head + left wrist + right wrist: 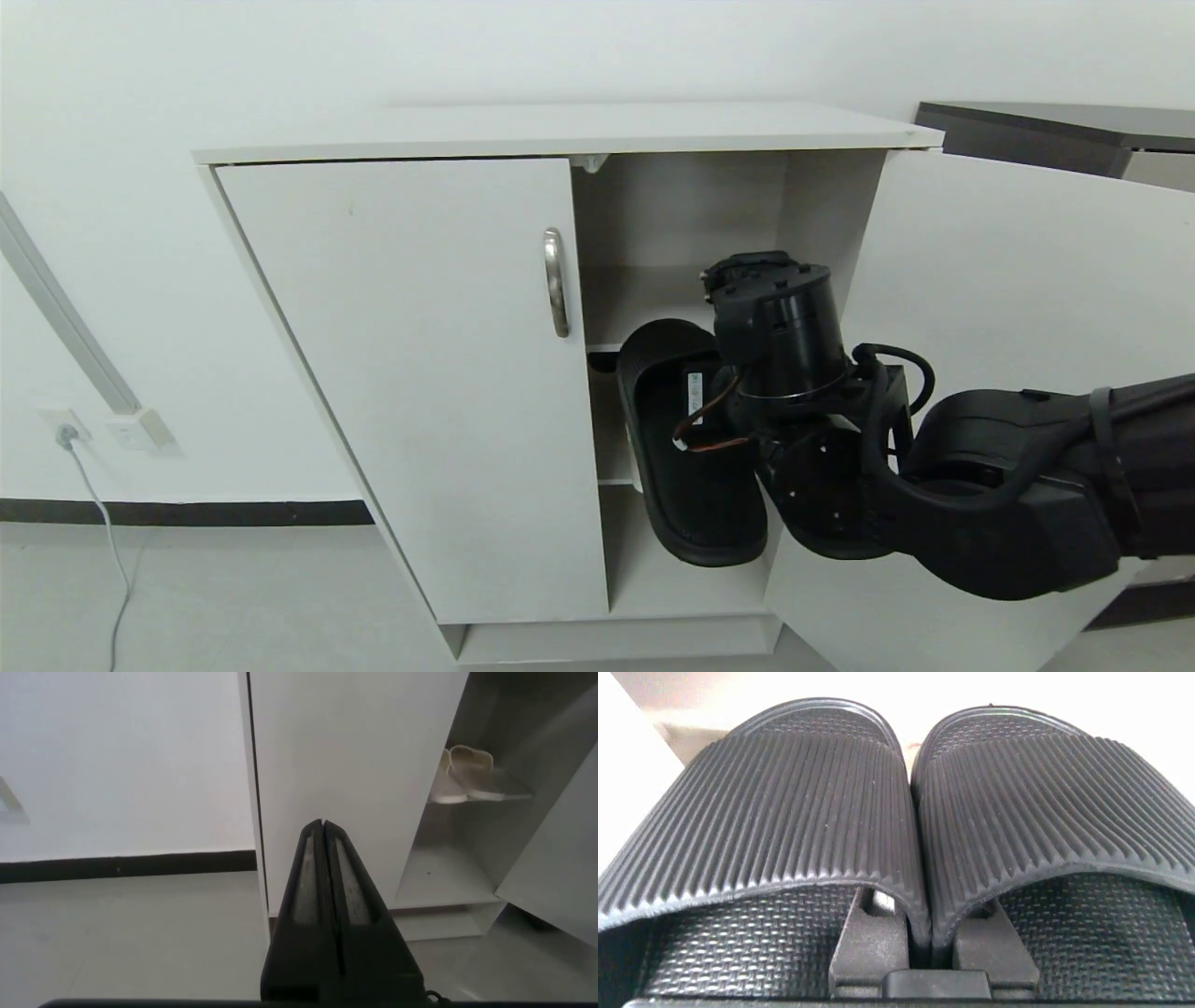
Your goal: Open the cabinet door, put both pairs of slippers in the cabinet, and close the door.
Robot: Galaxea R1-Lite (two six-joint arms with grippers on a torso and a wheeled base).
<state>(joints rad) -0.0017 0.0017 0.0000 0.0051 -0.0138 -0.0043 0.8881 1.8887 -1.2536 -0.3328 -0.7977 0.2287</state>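
The white cabinet (560, 131) stands with its left door (411, 373) closed and its right door (1008, 280) swung open. My right gripper (915, 938) is shut on a pair of black slippers (906, 812), clamping their inner edges together. In the head view the black slippers (686, 448) hang toe-up inside the open right half, in front of the shelves. A pair of light beige slippers (472, 773) lies on the middle shelf. My left gripper (322, 859) is shut and empty, low over the floor in front of the closed door.
A metal handle (555, 280) sits on the closed door's edge. A wall socket with a cable (65, 434) is at the left. A dark desk (1074, 131) stands behind the open door. Bare floor (140, 933) lies before the cabinet.
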